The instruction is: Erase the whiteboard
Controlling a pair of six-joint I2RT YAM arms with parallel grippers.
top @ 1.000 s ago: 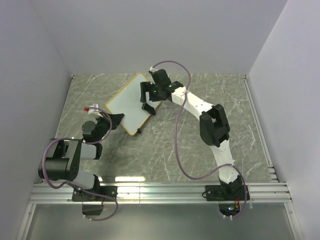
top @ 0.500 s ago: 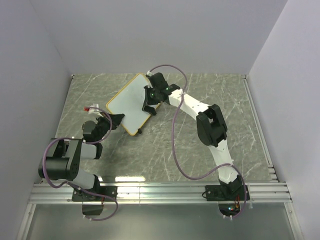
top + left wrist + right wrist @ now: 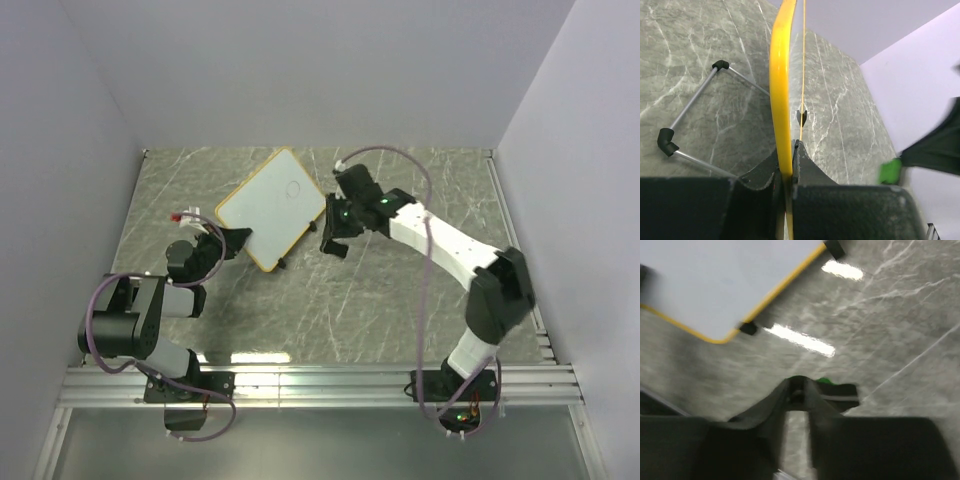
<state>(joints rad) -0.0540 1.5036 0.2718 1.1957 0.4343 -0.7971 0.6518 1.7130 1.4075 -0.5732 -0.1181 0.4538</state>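
The whiteboard (image 3: 268, 208) has a yellow frame and leans propped up at the back left, with a faint oval line near its far corner. My left gripper (image 3: 236, 240) is shut on its near left edge; in the left wrist view the jaws (image 3: 792, 152) clamp the yellow frame (image 3: 781, 85). My right gripper (image 3: 331, 238) is just off the board's right edge, shut on the small black eraser (image 3: 836, 388). The right wrist view is blurred and shows the gripper (image 3: 799, 390) above bare table, the whiteboard (image 3: 725, 280) at upper left. The eraser's green tip also shows in the left wrist view (image 3: 888, 171).
The board's wire stand (image 3: 692, 102) with black end caps rests on the grey marble table (image 3: 400, 290). A small red and white piece is part of the left arm. Grey walls close in the back and both sides.
My right gripper has swept off the board face to the right and toward me with the eraser. The board and my left gripper have held still.
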